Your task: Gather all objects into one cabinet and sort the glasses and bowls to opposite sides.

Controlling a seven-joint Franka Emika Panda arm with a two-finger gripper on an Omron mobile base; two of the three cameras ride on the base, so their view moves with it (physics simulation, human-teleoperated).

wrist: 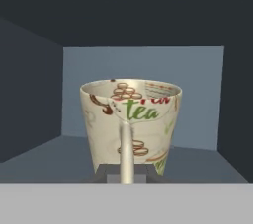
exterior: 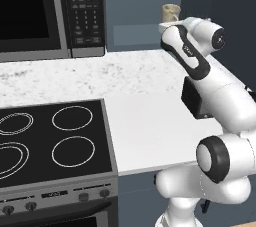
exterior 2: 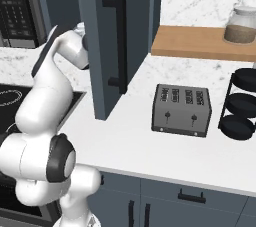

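Hand view: jaws pinch the handle of the cream-beige mug (wrist: 130,124), directly ahead inside the cabinet (wrist: 143,65). Risk: handle-only grip lets the mug pivot and tip upon release.

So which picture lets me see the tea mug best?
The hand view: the cream mug sits upright and close, its handle facing the camera, "tea" printed on its outer wall, the cabinet's back wall behind it. The left base view shows just its top above the arm. In the right base view I cannot make it out.
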